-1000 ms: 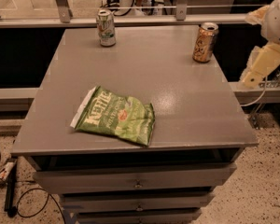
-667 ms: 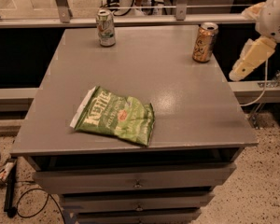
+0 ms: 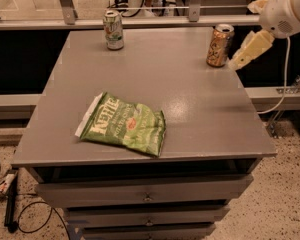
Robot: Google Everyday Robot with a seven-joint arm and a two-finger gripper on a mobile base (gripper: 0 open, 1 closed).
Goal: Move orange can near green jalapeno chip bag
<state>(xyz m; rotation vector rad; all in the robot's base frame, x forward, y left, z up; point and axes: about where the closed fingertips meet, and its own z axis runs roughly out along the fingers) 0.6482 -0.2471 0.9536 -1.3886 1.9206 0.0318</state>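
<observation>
The orange can (image 3: 219, 45) stands upright near the far right corner of the grey table (image 3: 200, 109). The green jalapeno chip bag (image 3: 125, 125) lies flat near the front left of the table, with white "Kettle" lettering facing up. My gripper (image 3: 244, 57) is pale cream and hangs from the white arm at the upper right. It is just right of the orange can, off the table's right edge, and points down-left toward the can. It holds nothing that I can see.
A pale green-and-white can (image 3: 113, 30) stands upright at the far left of the table. A metal rail (image 3: 155, 20) runs behind the table. Drawers (image 3: 147, 196) are below the top. Cables (image 3: 10, 204) lie on the floor at left.
My gripper has moved left and up along the table's right side, closer to the orange can. The cans and the bag have not moved.
</observation>
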